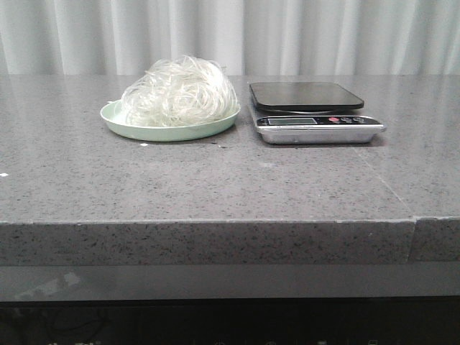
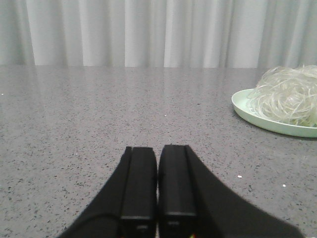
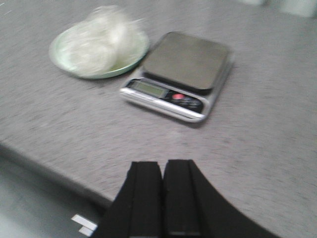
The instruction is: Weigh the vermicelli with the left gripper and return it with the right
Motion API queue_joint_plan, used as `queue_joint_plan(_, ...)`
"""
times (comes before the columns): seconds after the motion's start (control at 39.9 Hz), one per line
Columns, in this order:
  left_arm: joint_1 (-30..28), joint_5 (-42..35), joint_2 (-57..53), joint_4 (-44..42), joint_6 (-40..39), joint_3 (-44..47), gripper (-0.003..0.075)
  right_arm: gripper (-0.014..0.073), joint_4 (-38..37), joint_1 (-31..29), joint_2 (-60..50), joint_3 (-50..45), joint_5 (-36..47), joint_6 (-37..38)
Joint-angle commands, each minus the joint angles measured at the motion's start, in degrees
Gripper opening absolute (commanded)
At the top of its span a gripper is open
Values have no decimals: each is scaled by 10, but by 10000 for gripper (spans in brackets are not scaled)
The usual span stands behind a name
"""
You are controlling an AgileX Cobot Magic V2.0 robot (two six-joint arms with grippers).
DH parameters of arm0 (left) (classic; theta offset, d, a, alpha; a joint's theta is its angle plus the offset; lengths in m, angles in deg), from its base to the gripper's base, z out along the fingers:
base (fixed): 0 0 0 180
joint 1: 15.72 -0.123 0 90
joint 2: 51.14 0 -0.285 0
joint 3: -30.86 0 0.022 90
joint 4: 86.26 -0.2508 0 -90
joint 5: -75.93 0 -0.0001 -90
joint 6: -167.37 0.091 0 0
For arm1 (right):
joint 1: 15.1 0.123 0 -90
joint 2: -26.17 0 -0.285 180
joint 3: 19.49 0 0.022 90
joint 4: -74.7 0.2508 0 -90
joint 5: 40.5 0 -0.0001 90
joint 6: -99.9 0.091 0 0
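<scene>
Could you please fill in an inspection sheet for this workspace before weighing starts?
Surface: grey speckled stone counter, a few tiny white specks on it.
Job's things: vermicelli heaped on the pale green plate; kitchen scale beside the plate, platform bare.
Clutter: nothing seen.
Grippers: left claw shut, holding nothing, low over the counter; right claw shut, holding nothing, raised near the counter's front edge.
Cables: nothing seen.
Surroundings: white curtain behind the counter.

Both the left pincer (image 2: pixel 157 191) and right pincer (image 3: pixel 162 198) have flat, matte black, block-shaped fingers
</scene>
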Motion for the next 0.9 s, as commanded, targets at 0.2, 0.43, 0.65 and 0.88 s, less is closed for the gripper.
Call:
queue_joint_plan(0.2,5,-50,-13,7,-3,21,155,134,-2,-193,-224,-236,253,0)
queue_joint_plan(0.43,5,-50,-13,7,-3,21,155,134,-2,-210,-272,-319,341,0)
queue_joint_plan(0.65,5,-50,-13,7,-3,21,155,134,-2,-210,-279,-383,454,0)
queue_joint_plan(0.88,5,-50,-13,7,-3,21,155,134,-2,-210,-279,-393,459,0)
